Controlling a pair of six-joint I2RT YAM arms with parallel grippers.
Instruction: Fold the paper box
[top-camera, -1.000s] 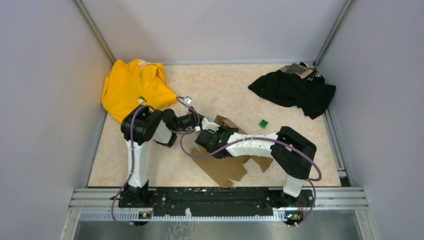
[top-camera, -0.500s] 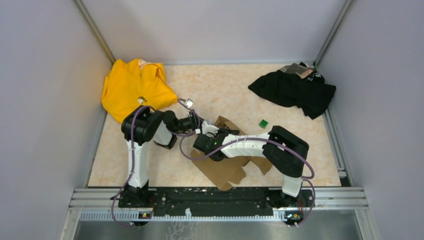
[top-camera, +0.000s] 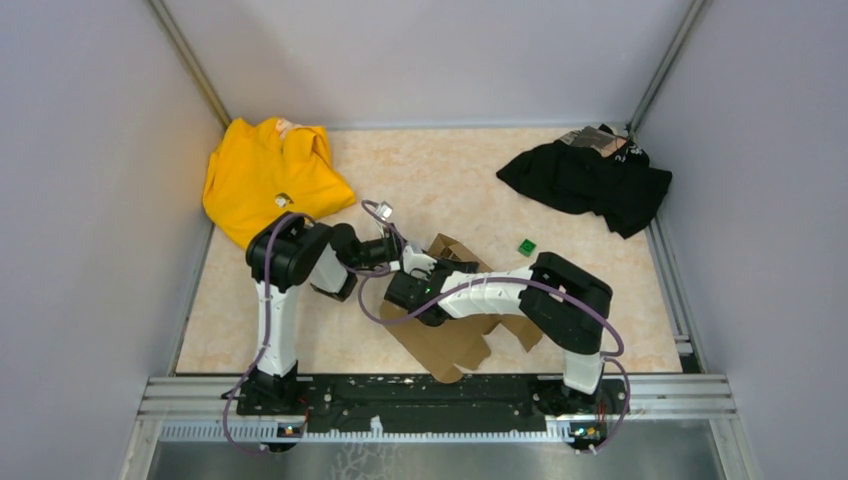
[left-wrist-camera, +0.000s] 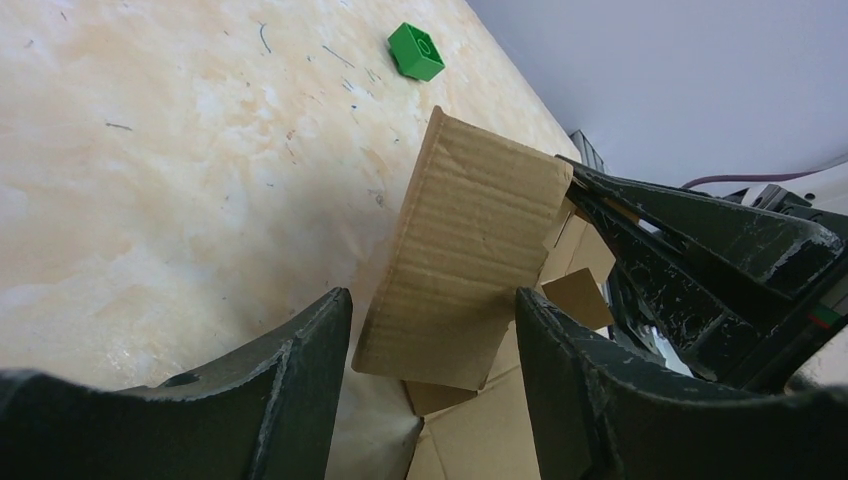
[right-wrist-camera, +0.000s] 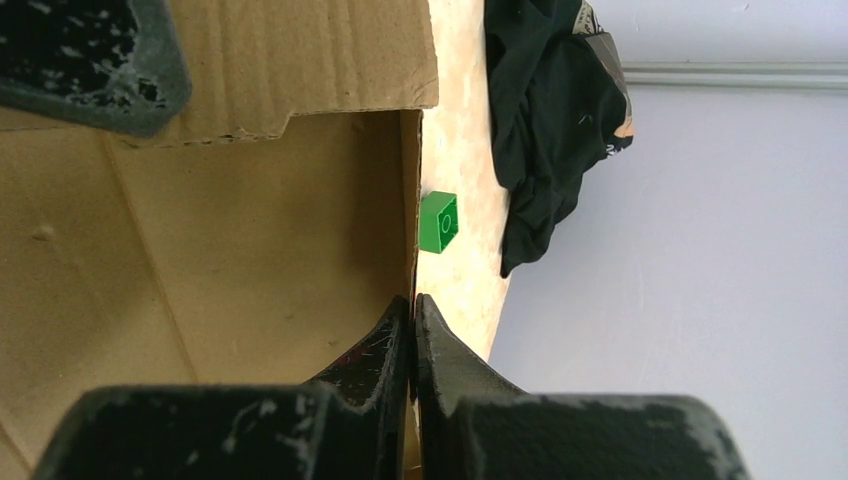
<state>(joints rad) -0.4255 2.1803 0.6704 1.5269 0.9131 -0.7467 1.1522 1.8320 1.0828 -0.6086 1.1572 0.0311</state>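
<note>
Right gripper (right-wrist-camera: 412, 318): fingers pressed together on a thin upright wall of the paper box (top-camera: 452, 342). The wall shows edge-on and runs straight down into the pinch.
Left gripper (left-wrist-camera: 432, 305): jaws part shut, holding the raised flap. One finger stands on either side of the raised flap (left-wrist-camera: 470, 240); both press on it.
Raised flap: corrugated, tilted up off the sheet. The right fingertips sit at its far upper corner in the left wrist view; from there I cannot tell whether they nip this flap or the wall beside it.
Paper box, position: mid-table (top-camera: 440, 170), between the two arms. Most of the sheet lies flat under the right forearm, and only the far end stands up.
Step in hand (judgement): early in the fold, with the first walls being raised and squared.
Doing it well: use the right pinch as the anchor. Keep the left grip low on the flap, near its crease, not at the free edge. Turn the flap about the crease line rather than dragging the sheet. Release the anchor only once the flap holds.
Risk: gripping high would likely buckle the corrugated flap, and a hard push could slide the whole sheet.
Nearby: green cube (right-wrist-camera: 438, 222) is just beyond the box, not touching. Black garment (top-camera: 590, 178) and yellow garment (top-camera: 268, 175) lie well apart in the far corners.
</note>
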